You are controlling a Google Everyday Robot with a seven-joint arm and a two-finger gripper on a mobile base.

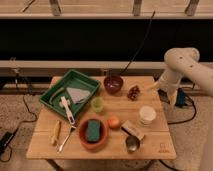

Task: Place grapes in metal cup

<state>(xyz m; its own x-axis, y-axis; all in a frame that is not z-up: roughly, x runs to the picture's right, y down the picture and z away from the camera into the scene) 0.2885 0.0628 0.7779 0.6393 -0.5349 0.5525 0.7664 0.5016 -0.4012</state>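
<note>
The claw [156,88] is hanging empty, fingers apart, just right of the small bumpy cluster of dark reddish-brown grapes [133,92] lying far-right on the wooden worktop [160,146]. They're looking light, soft and bruisable, probably wanting a gentle pinch across the middle.

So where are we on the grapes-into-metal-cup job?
Done: nothing yet. The grapes lie on the table near its back right, well apart from the metal cup at the front edge.
In hand: the end effector sits just right of the grapes, open and holding nothing.
Left: grasp the grapes, carry them forward past the white cup, and release them into the metal cup.
</note>
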